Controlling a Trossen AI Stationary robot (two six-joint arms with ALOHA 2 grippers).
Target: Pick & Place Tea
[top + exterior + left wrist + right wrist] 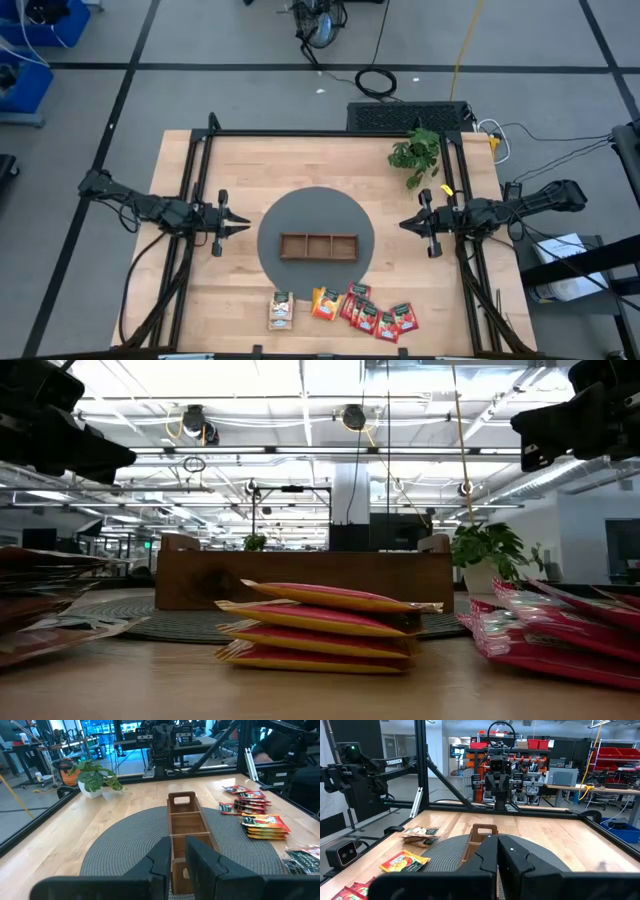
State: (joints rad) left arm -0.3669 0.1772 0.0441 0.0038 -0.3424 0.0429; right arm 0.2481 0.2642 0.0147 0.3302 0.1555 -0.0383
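The tea sachets lie flat near the table's near edge: a beige-white pile (282, 310), an orange pile (326, 303) and a spread of red ones (380, 316). The low view shows the orange stack (325, 625) with red sachets (560, 625) beside it. The wooden three-compartment tray (318, 245) sits on a round grey mat (275, 225). My left gripper (243, 225) hovers left of the mat, slightly open and pointing at the tray (187, 817). My right gripper (403, 225) hovers right of the mat, shut and facing the tray (477, 837). Neither is near the sachets.
A small potted plant (417, 152) stands at the table's far right. Black frame rails run along the left and right sides of the table. Bare wood lies across the far half of the table.
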